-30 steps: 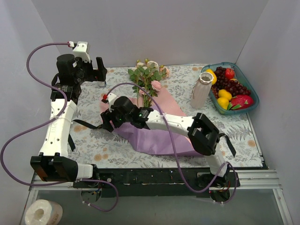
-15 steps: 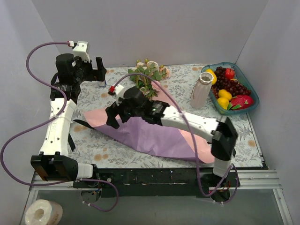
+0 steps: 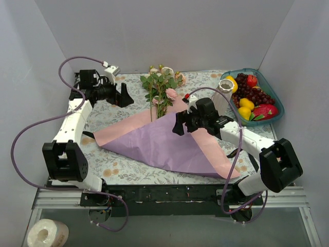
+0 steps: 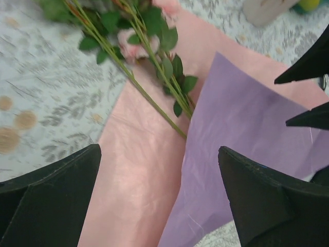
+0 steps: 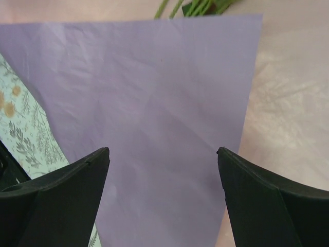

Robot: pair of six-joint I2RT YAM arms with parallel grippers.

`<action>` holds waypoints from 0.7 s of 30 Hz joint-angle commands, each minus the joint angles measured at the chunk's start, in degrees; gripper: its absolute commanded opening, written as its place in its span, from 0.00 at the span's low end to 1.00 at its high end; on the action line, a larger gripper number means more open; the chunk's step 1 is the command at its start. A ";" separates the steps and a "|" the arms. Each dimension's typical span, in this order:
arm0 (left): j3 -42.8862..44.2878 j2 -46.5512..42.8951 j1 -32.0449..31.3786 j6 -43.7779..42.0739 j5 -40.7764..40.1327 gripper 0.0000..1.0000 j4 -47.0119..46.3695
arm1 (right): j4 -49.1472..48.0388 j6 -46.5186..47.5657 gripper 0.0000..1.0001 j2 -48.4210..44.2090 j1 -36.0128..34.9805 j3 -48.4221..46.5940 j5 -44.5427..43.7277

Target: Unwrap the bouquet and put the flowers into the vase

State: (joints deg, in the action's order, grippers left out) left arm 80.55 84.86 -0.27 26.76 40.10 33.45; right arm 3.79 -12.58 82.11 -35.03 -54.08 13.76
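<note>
One fruit bowl (image 3: 273,92) beside the vase (image 3: 221,100).

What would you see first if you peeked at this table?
The big paper sheet, purple and pink, spread flat across the middle of the table. Next come the roses, lying with their stems on the sheet's far edge, and the pile of bright fruit in the far right corner.

The flowers (image 3: 162,87) lie partly on the spread paper sheet (image 3: 159,146).
</note>
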 commanded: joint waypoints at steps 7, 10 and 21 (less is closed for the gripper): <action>-4.70 3.74 0.19 -6.63 9.30 0.98 4.60 | -8.53 0.97 0.89 -0.37 3.30 7.32 7.78; -6.55 2.24 0.19 -7.51 8.86 0.98 4.52 | -9.06 1.77 0.89 -0.10 3.47 8.99 5.76; -11.29 -1.62 0.19 -8.13 8.59 0.98 4.17 | -11.79 1.77 0.91 1.83 4.00 12.68 2.24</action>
State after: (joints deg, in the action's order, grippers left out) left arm 69.93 87.05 -0.23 19.42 47.40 38.13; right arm -4.12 -11.38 82.39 -31.48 -42.89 16.95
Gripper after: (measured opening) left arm 0.982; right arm 0.909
